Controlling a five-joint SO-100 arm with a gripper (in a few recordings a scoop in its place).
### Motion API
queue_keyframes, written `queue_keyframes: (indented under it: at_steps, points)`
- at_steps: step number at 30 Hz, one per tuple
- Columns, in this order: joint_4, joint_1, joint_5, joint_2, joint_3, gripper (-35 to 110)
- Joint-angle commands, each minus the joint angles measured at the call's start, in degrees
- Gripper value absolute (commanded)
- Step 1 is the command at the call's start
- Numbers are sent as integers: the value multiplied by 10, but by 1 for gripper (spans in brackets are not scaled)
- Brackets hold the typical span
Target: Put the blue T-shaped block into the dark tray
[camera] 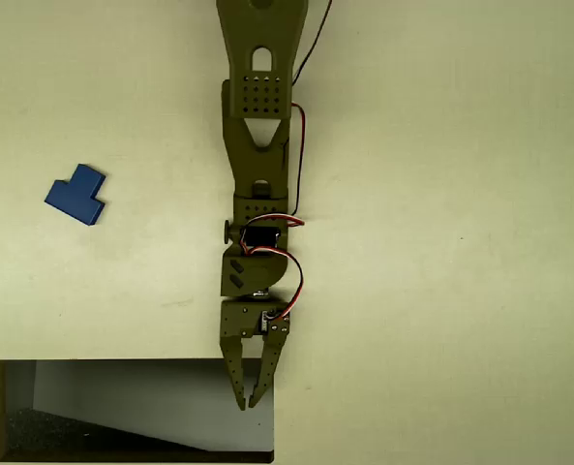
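One block [76,195] lay far left of the closed, empty gripper [251,400] over the tray [132,365]; it needed swinging left, opening wide.

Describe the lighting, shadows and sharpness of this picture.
Overhead view: even, soft light on the pale table, no glare; the small flat blue T-shaped block is sharp, with almost no shadow; the wide dark-rimmed tray is dim inside, its black floor grainy; the olive-green two-finger gripper is in focus, fingertips close together.

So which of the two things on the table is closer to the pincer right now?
The dark tray: the pincer hangs over its right end, while the blue T-shaped block lies far off at upper left.
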Motion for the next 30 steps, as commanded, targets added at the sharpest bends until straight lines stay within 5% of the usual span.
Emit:
queue_keyframes:
  at_steps: [1, 19, 27, 30]
  points:
    - [-18, 0, -7, -1, 2, 0]
    - [69, -1, 3, -1, -29, 0]
    - [27, -3, 10, -1, -22, 0]
    - [178, -4, 72, -1, -144, 0]
